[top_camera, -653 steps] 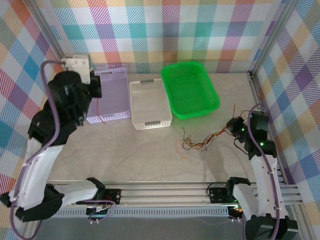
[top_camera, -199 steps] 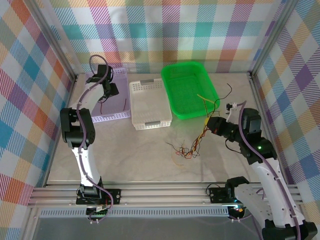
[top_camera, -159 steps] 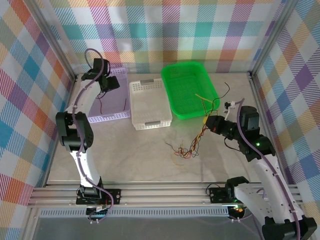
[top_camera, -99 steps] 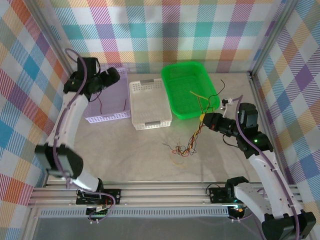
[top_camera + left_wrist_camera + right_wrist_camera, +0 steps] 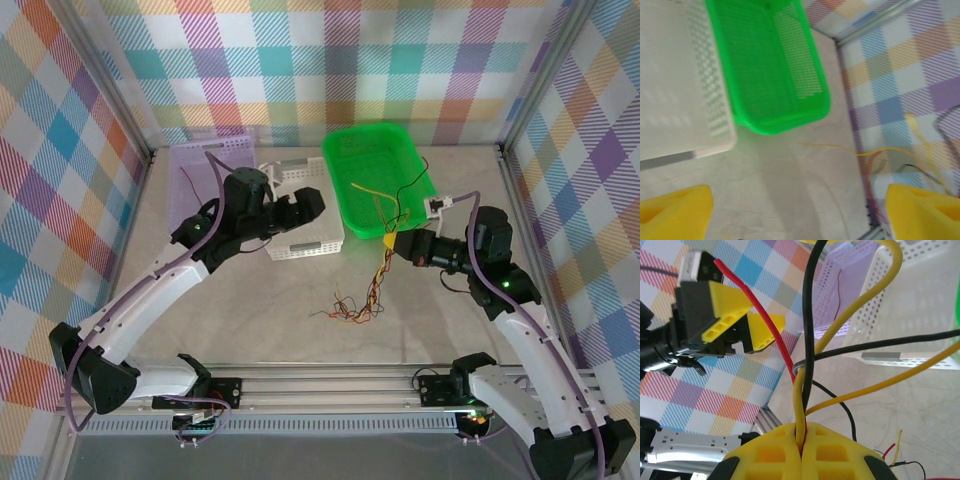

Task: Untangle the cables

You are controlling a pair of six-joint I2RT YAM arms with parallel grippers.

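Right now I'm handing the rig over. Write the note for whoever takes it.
Left gripper: open, empty, over the white basket.
Right gripper: shut on the cables, raised beside the green basket.
Cables: a red, black and yellow bunch hangs from the right gripper, its lower end tangled on the table.
Done: one red cable lies in the purple basket.
Left: separate the rest of the bunch.

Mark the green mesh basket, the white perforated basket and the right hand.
Green mesh basket (image 5: 372, 165): top view, bare floor.
White perforated basket (image 5: 675, 80): left wrist view, floor.
Right hand (image 5: 390, 242): top view, between fingertips.
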